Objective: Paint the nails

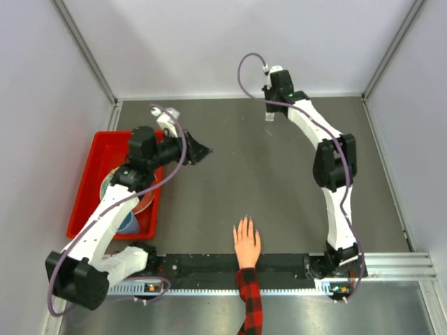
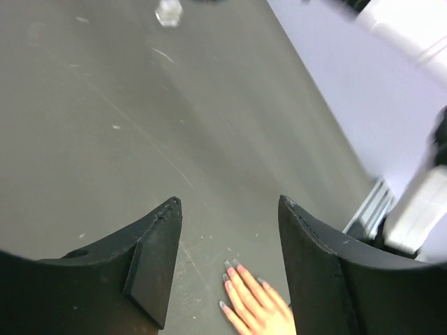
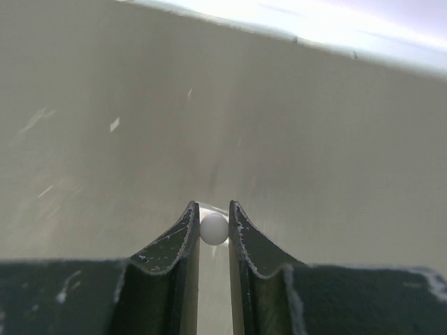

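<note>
A light-skinned hand (image 1: 246,242) with a red-and-black plaid sleeve (image 1: 250,300) lies flat, palm down, at the table's near edge. Its nails (image 1: 244,222) point toward the table's far side. In the left wrist view the hand (image 2: 258,307) shows between the fingers, and its nails (image 2: 230,266) look grey-tipped. My left gripper (image 1: 202,150) (image 2: 230,202) is open and empty, held above the table's left middle. My right gripper (image 1: 270,112) (image 3: 212,204) is at the far back, shut on the white round cap (image 3: 214,229) of a small clear bottle (image 2: 168,12).
A red bin (image 1: 87,183) holding bowls and a blue cup stands at the left under my left arm. A black rail (image 1: 202,264) runs along the near edge. Grey walls close in the back and both sides.
</note>
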